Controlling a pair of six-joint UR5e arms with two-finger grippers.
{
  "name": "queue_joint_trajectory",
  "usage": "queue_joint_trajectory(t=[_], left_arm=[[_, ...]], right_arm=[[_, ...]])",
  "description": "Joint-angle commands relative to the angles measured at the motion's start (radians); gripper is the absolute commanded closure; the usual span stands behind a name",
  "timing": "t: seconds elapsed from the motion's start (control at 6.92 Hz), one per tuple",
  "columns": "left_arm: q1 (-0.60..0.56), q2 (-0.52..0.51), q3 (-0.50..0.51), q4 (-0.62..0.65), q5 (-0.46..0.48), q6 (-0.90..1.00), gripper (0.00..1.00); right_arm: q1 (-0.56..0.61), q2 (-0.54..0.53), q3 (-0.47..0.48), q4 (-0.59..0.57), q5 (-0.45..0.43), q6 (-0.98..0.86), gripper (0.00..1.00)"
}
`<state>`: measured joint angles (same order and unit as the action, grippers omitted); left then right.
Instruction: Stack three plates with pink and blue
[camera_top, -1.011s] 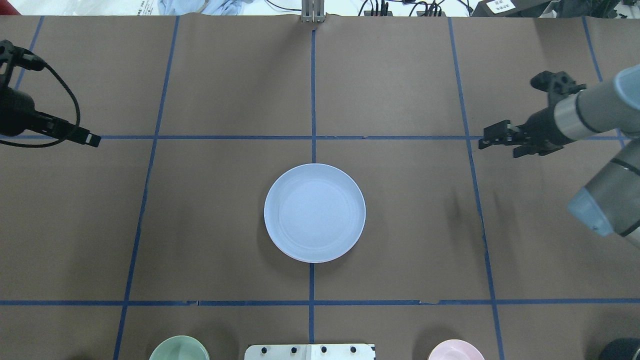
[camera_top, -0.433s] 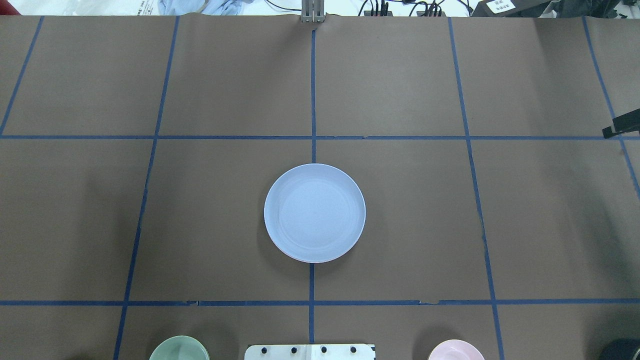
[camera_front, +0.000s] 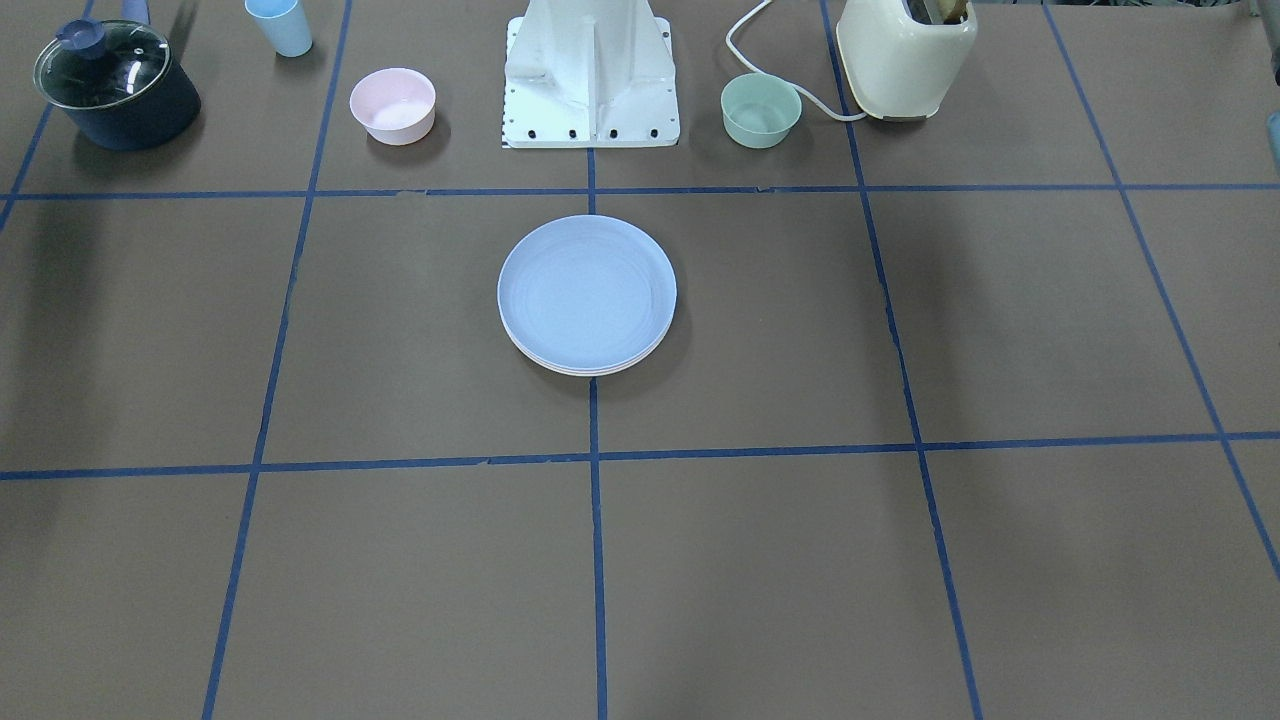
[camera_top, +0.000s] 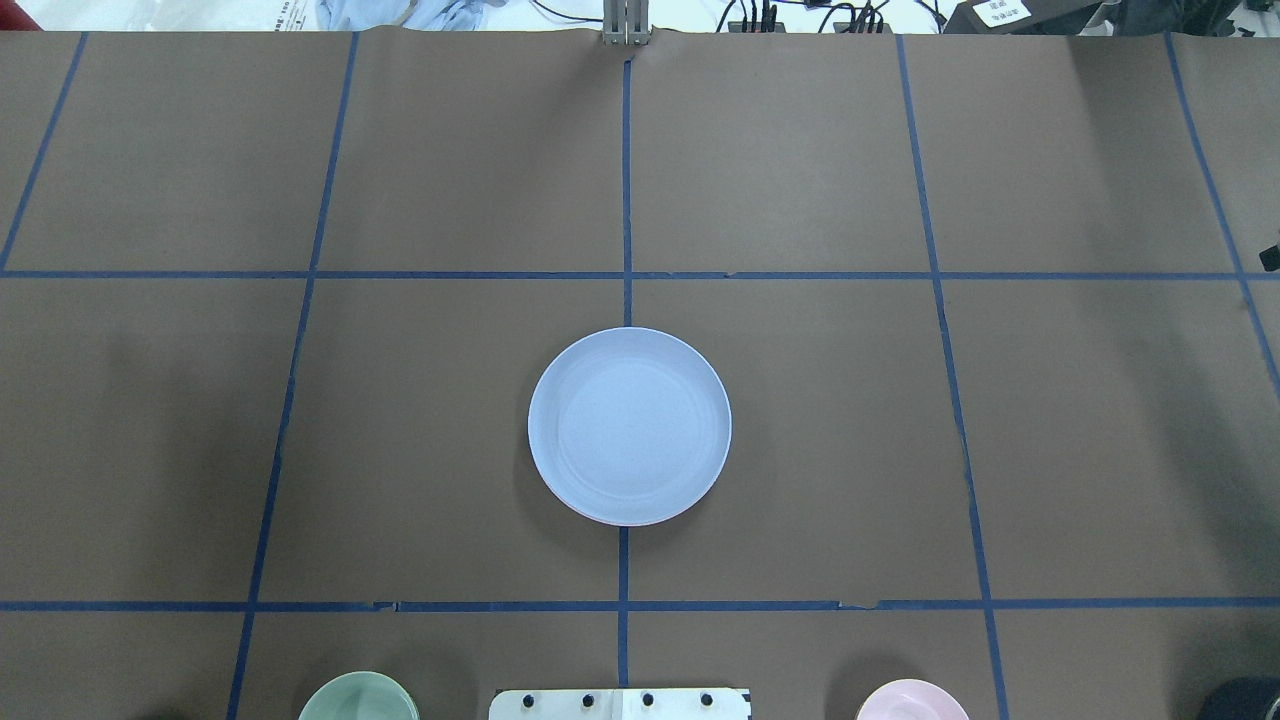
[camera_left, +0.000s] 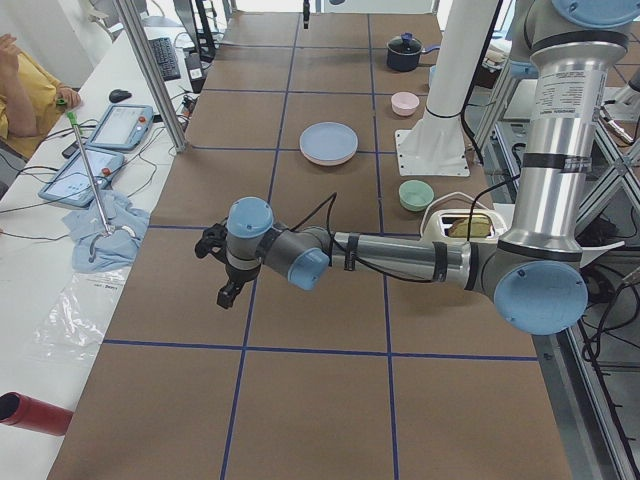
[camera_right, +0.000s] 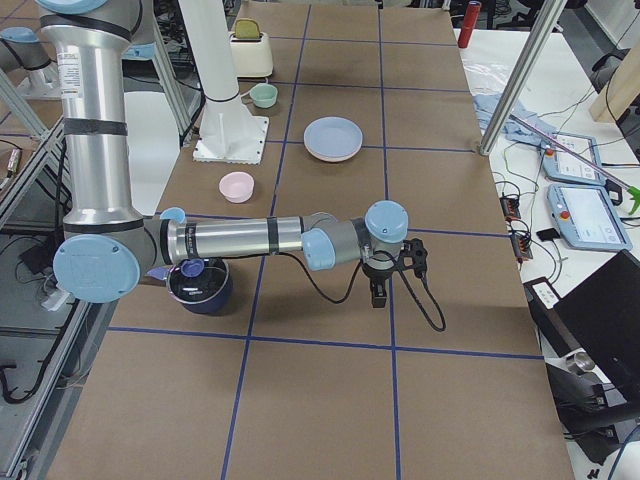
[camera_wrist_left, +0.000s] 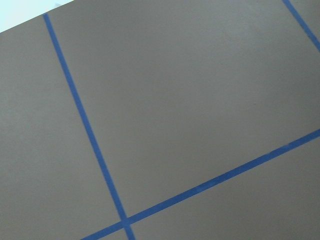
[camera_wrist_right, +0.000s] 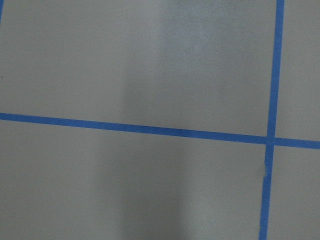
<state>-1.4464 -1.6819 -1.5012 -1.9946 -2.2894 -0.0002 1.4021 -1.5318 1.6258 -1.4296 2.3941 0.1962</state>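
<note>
The light blue plate (camera_top: 629, 425) lies on top of a stack at the table's middle, also seen in the front view (camera_front: 587, 290). Pale rims of lower plates (camera_front: 590, 369) show under its near edge. In the exterior left view a pink plate's rim (camera_left: 327, 159) shows under the blue. I cannot make out the cream-white plate on its own. My left gripper (camera_left: 227, 294) hangs over bare table far from the stack; it is open. My right gripper (camera_right: 379, 296) hangs likewise at the other end, also open. Both wrist views show only brown table.
Along the robot's side stand a dark lidded pot (camera_front: 115, 85), a small light blue cup (camera_front: 280, 25), a small pink bowl (camera_front: 393, 105), the white robot base (camera_front: 590, 80), a mint-green bowl (camera_front: 760, 110) and a cream toaster (camera_front: 905, 55). Blue tape lines cross the table.
Both arms have drawn outward, away from the stack. The left has left the overhead view; only a dark sliver of the right remains at its right edge. The plates have not moved.
</note>
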Motion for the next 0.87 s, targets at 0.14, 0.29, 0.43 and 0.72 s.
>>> queue_joint_trajectory(t=[0.14, 0.29, 0.43, 0.72], left_arm=[[-0.006, -0.022, 0.033, 0.016, -0.004, -0.001, 0.00], [-0.006, -0.024, 0.032, 0.016, -0.002, -0.003, 0.00], [-0.008, -0.021, 0.030, 0.013, -0.002, -0.003, 0.00], [-0.008, -0.012, 0.030, 0.000, -0.002, 0.002, 0.00]], right_arm=[[0.012, 0.032, -0.015, -0.075, 0.002, -0.072, 0.00], [0.012, 0.033, -0.015, -0.075, 0.000, -0.072, 0.00], [0.012, 0.033, -0.012, -0.077, 0.000, -0.070, 0.00], [0.014, 0.033, -0.007, -0.077, 0.000, -0.070, 0.00]])
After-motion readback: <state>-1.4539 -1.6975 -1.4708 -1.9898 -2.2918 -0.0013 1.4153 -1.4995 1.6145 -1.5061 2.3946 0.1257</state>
